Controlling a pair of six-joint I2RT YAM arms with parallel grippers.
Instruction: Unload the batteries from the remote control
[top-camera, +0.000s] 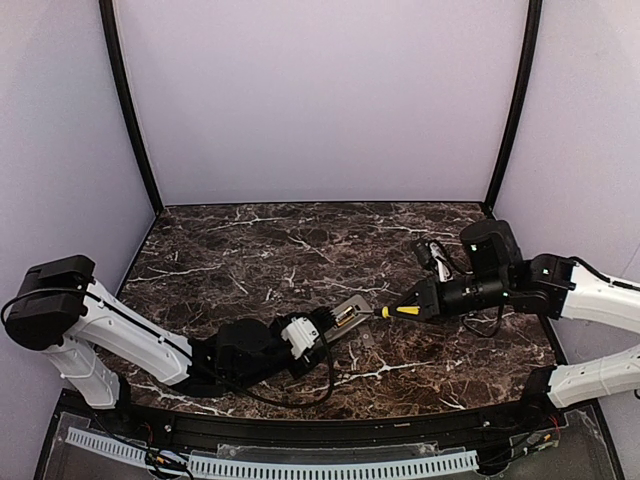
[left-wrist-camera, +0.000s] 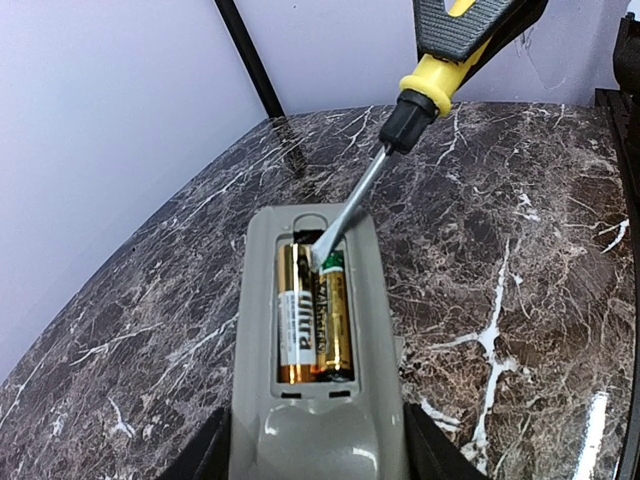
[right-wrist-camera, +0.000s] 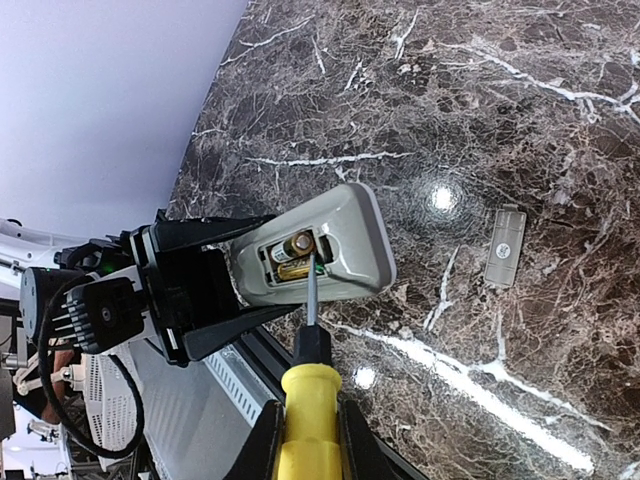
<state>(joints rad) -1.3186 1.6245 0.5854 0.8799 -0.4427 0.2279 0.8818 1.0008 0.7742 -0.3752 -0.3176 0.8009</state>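
Jaws on both arms are clenched on something. The left jaws grasp the slim grey-beige plastic remote control (left-wrist-camera: 318, 440) by its near end, one black finger (left-wrist-camera: 205, 455) pressed against each long side. The remote sits over the middle of the dark brown, white-veined marble tabletop (top-camera: 250, 240), not far from the near edge. It points away from the left arm and toward the right one. I cannot tell whether its far end rests on the stone or hangs just above it.

The remote's recessed battery bay faces up and is uncovered. The two gold-and-black batteries (left-wrist-camera: 315, 325) lie side by side in it, the left-hand one's far end lifted out of its seat, the right-hand one with a green end.

The right jaws are shut tight around the handle of the yellow-handled screwdriver (right-wrist-camera: 310, 420), which reaches in from the right side of the tabletop. Its metal shaft slopes down into the bay. The flat tip touches the far end of the cells, about where the two meet, against the green-ended one.

A small flat grey rectangular cover (right-wrist-camera: 508, 248) lies on the tabletop near the remote, on its near-edge side, touching neither the remote nor the arms.
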